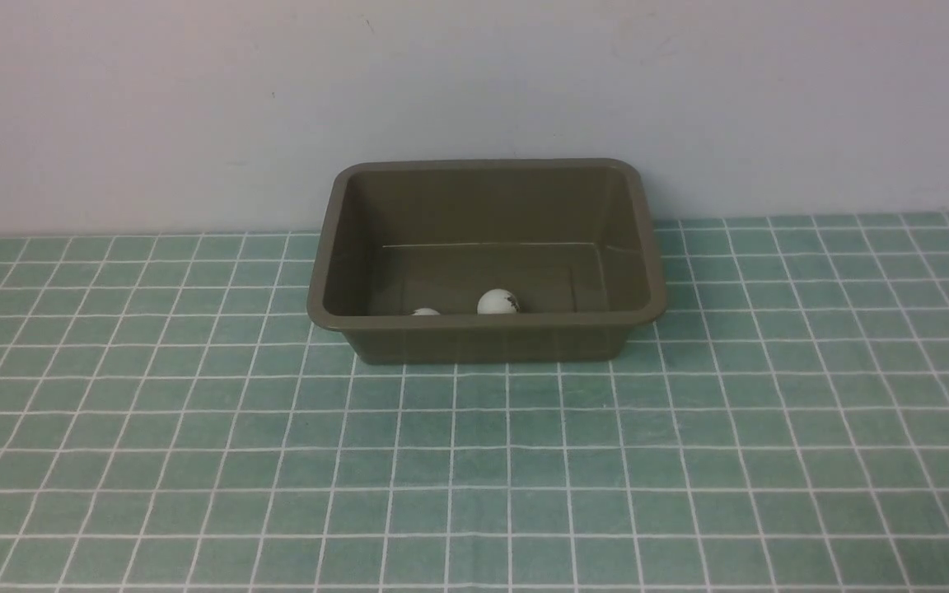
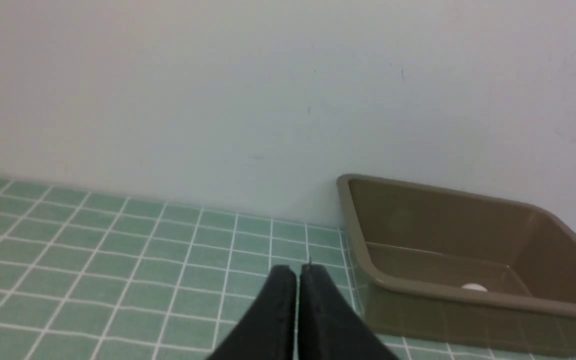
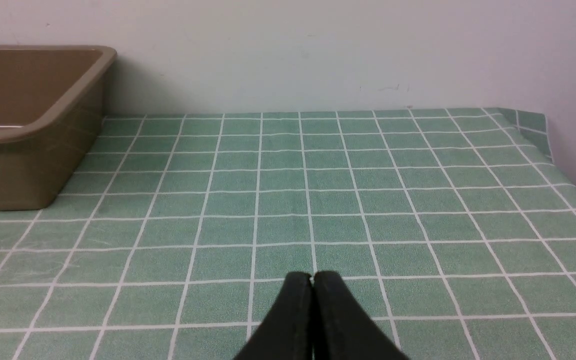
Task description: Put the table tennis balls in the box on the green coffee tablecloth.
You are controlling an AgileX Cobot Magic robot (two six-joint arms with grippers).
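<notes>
- Front view: the box [image 1: 487,257] sits on the green coffee tablecloth [image 1: 474,461], against the wall. Both table tennis balls [image 1: 497,302] lie inside it by the near wall; one [image 1: 425,312] mostly hidden by the rim. Dark mark on the visible ball, unreadable.
- Left wrist view: left gripper [image 2: 297,272] pinched closed, empty, over cloth beside the box [image 2: 468,270]; one ball [image 2: 474,287] inside.
- Right wrist view: right gripper [image 3: 312,280] closed, empty, apart from the box [image 3: 28,125].

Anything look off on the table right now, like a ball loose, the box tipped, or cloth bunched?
Nothing stands out. Both table tennis balls lie inside the box, which sits level on the green coffee tablecloth. Both grippers are shut and empty.
</notes>
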